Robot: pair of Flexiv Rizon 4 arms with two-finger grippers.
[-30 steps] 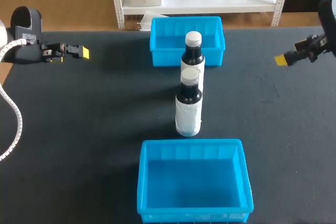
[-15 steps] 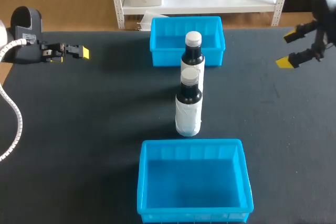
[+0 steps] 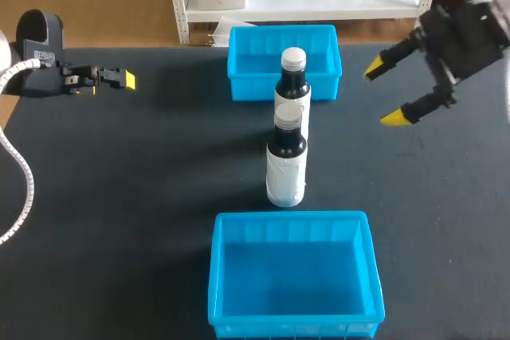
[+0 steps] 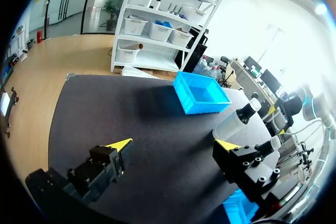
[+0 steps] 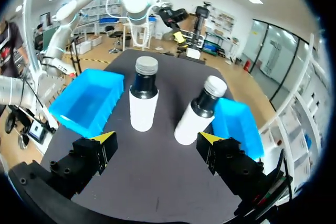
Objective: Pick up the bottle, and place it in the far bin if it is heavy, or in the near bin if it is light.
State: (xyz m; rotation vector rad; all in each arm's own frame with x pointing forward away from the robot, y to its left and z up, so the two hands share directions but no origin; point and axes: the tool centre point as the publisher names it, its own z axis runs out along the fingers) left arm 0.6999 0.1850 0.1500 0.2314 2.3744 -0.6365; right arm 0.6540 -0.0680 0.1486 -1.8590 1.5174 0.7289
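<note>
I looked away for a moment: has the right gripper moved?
Yes. In the head view the right gripper has moved left, closer to the far bin.

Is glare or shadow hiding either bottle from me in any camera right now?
Head view: even light, no glare; the near bottle overlaps the base of the far bottle. Left wrist view: brightness washes out the room, not the bottles; a finger of the left hand covers much of the near one. Right wrist view: both evenly lit, unobstructed.

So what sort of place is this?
Likely a robot test bench: near bottle and far bottle between near bin and far bin, flanked by left end effector and right end effector.
</note>
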